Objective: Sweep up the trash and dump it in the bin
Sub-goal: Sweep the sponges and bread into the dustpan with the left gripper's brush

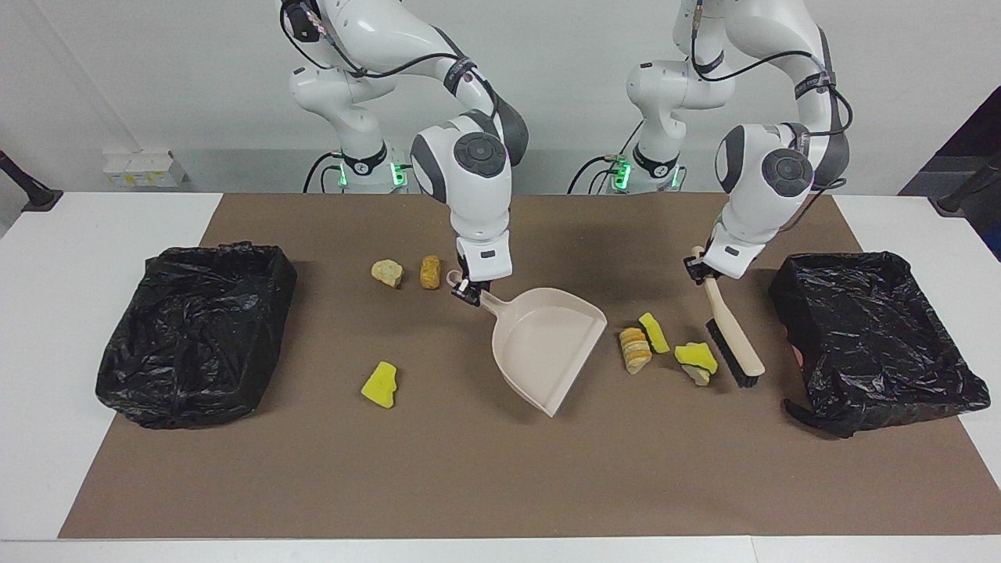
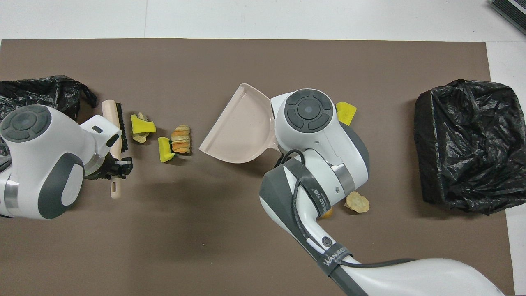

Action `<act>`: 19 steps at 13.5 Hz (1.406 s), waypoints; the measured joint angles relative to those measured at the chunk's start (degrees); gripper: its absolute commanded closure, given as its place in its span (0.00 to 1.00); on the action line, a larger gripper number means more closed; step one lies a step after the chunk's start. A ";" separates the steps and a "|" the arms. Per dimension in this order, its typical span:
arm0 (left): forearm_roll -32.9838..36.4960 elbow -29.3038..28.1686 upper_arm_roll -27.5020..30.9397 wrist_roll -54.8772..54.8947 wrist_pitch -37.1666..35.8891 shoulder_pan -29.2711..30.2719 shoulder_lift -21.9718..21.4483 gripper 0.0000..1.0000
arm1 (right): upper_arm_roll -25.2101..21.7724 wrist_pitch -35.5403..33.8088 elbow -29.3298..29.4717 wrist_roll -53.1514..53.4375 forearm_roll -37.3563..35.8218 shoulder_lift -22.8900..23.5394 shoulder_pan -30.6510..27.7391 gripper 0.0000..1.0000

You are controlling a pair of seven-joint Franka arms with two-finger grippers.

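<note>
The right end effector [image 1: 468, 295] is pinched on the handle of the beige dustpan [image 1: 547, 344] near the middle of the brown mat [image 1: 500, 485]. The pan's open mouth is turned toward the left arm's end of the worktop, facing a cluster of trash. The left end effector [image 1: 700, 270] is clamped on the handle of the beige brush [image 1: 731, 344], whose black bristles face that same cluster, beside the black bin bag [image 1: 876, 336] at the left arm's edge of the mat.

The cluster lies between pan and brush: a striped orange-tan lump [image 1: 634, 349] just beside the pan's mouth, a yellow sponge chunk [image 1: 654, 332] touching it, and another yellow chunk [image 1: 696, 357] on top of a tan scrap [image 1: 698, 376], just beside the bristles.

Toward the right arm's end, two tan bread-like lumps [image 1: 387, 272] [image 1: 431, 271] sit side by side, nearer the robots than the pan and close to its handle. A lone yellow sponge piece [image 1: 380, 385] lies farther from the robots. A second black bin bag [image 1: 195, 328] stands at the right arm's edge of the mat.
</note>
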 measured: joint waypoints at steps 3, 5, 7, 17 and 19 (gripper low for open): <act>-0.01 -1.22 -0.41 0.12 2.40 -0.63 1.05 1.00 | -0.03 0.19 -0.51 -7.06 -2.72 0.13 -0.15 1.00; -0.01 -2.36 -0.68 0.11 3.48 -1.91 1.96 1.00 | 0.12 0.21 -0.77 -8.56 -6.94 0.89 0.13 1.00; -0.02 -2.74 -0.80 0.15 4.00 -2.85 2.24 1.00 | 0.29 0.21 -0.99 -8.83 -9.68 1.57 0.49 1.00; -8.67 -3.89 -1.25 -3.92 9.07 -16.47 2.30 1.00 | 0.24 1.68 -2.76 -9.91 -13.31 1.68 3.03 1.00; -10.12 -3.87 -1.31 -4.16 9.71 -19.69 2.29 1.00 | 0.19 1.80 -2.97 -9.91 -13.31 1.68 3.02 1.00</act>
